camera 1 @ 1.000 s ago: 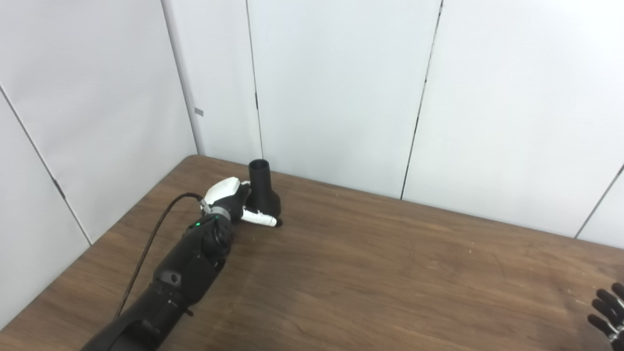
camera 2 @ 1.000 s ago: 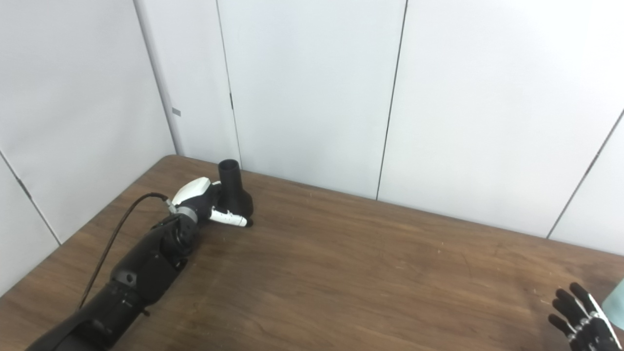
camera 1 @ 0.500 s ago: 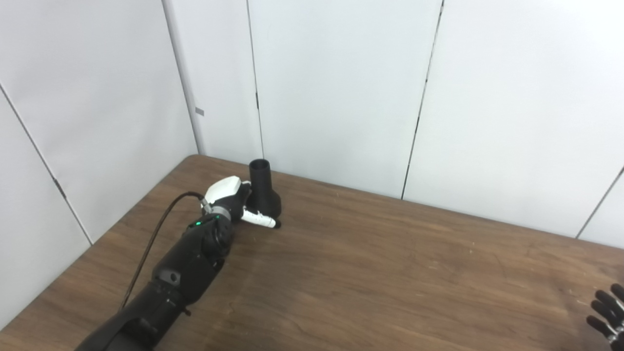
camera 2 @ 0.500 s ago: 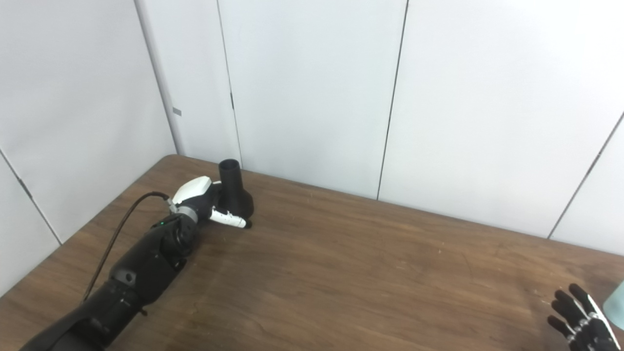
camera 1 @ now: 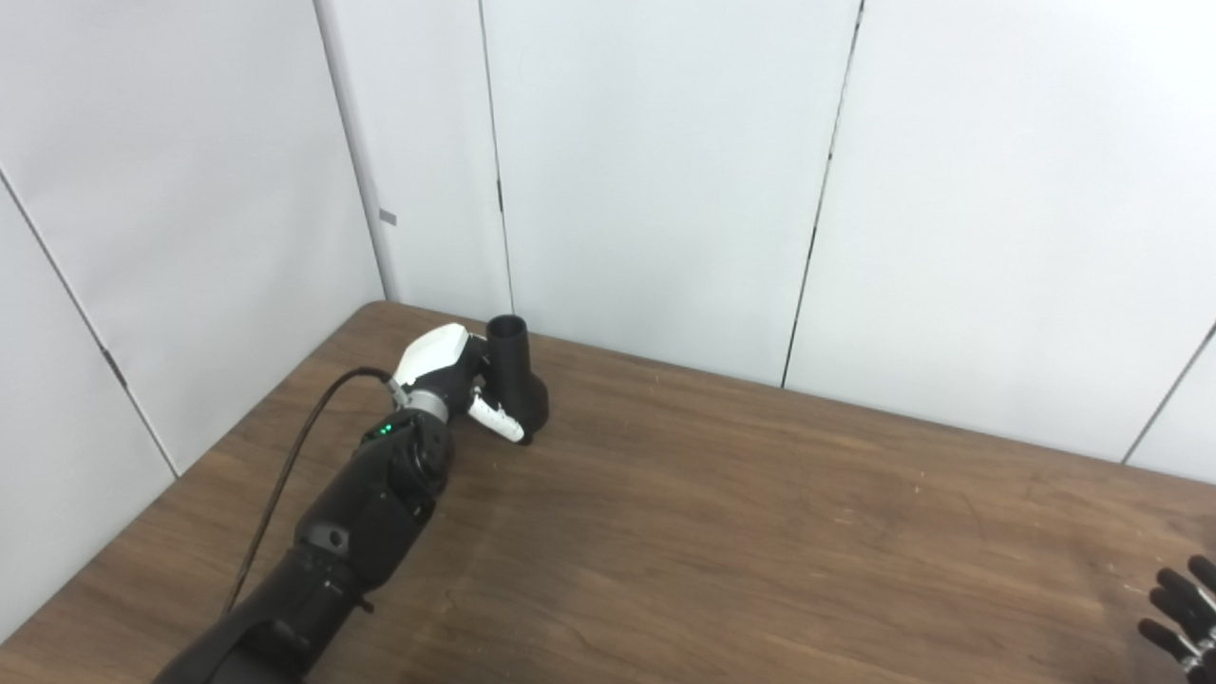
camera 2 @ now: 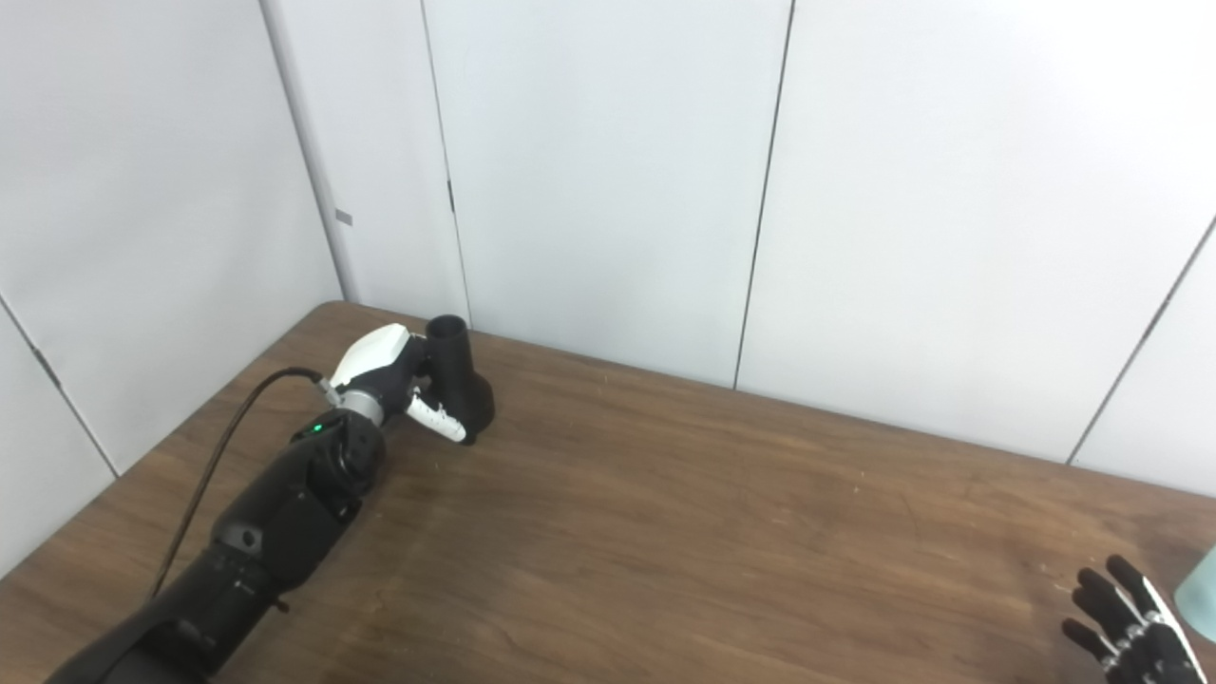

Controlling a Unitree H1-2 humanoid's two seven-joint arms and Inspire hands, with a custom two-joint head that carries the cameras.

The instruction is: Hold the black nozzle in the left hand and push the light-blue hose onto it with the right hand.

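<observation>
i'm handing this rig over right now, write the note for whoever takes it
Left robot hand: wrapped around the black nozzle at the table's far left corner; nozzle upright, slightly tilted, lift not clear.
Right robot hand: open, fingers spread, empty, at the near right edge.
Light-blue hose: only a sliver shows at the right edge, beside that hand.
Done: nozzle grasped. Left: grasp the hose, push it onto the nozzle.

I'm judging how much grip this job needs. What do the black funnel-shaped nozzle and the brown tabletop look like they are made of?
Black funnel-shaped nozzle: probably matte plastic, since it is uniformly dull black with no glints; rubber cannot be ruled out. Brown tabletop: wood or wood-look laminate, with streaked grain and a soft sheen, scattered with pale specks.
</observation>
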